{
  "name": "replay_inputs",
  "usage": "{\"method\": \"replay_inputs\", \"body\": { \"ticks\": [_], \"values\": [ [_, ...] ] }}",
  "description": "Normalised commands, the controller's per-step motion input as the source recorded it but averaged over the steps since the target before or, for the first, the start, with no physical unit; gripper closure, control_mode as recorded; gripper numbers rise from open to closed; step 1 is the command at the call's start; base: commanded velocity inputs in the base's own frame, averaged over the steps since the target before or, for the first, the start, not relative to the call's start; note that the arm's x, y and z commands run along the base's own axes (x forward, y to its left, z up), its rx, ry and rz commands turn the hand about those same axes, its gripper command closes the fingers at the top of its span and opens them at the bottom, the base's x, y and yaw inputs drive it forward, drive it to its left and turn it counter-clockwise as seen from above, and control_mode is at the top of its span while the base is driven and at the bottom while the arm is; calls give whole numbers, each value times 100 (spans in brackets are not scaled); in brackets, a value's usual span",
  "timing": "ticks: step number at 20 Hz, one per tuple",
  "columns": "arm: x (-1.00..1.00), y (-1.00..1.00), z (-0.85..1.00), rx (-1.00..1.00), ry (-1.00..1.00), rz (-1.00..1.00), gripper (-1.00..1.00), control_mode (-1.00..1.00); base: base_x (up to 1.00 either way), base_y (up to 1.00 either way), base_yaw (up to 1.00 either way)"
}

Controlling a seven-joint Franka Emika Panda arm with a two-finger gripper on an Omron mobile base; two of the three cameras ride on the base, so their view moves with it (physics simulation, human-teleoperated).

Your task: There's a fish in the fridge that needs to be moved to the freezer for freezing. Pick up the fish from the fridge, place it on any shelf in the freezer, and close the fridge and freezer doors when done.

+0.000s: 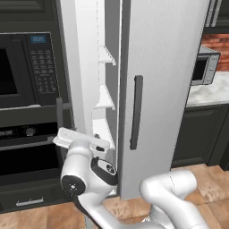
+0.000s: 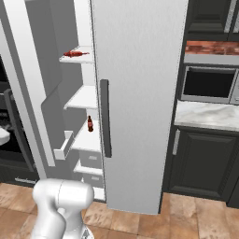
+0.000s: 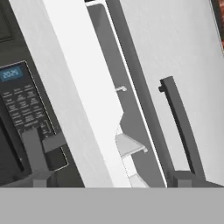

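Reddish fish (image 2: 74, 54) lying flat on upper white freezer (image 2: 84, 98) shelf, freezer door ajar, claw (image 3: 111, 175) spread empty

Dark cabinets (image 2: 200, 163), marble counter (image 2: 205, 115), tiled floor (image 2: 140, 224).

1. The white jointed arm (image 1: 96, 179) rises from the lower right of the left base view, bending toward centre-left.
2. Its two-finger gripper (image 3: 111, 178) shows dark fingertips (image 3: 37, 177) spread apart at the hand view's bottom.
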Motion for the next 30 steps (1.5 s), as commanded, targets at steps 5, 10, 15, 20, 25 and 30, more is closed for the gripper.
{"method": "replay_inputs", "body": {
  "ticks": [5,10,15,20,25,30],
  "values": [
    [3,56,-41,-2,0,-15,-100,-100,0,0,0],
    [12,65,-65,-5,0,-12,-100,-100,0,0,0],
    [25,35,-44,-3,1,-9,-100,-100,0,0,0],
    [48,15,-34,-4,4,-5,-100,-100,0,0,0],
    [57,15,-41,-9,2,-2,-100,-100,0,0,0],
    [56,12,-38,-15,7,-4,-100,-100,0,0,0]
  ]
}}
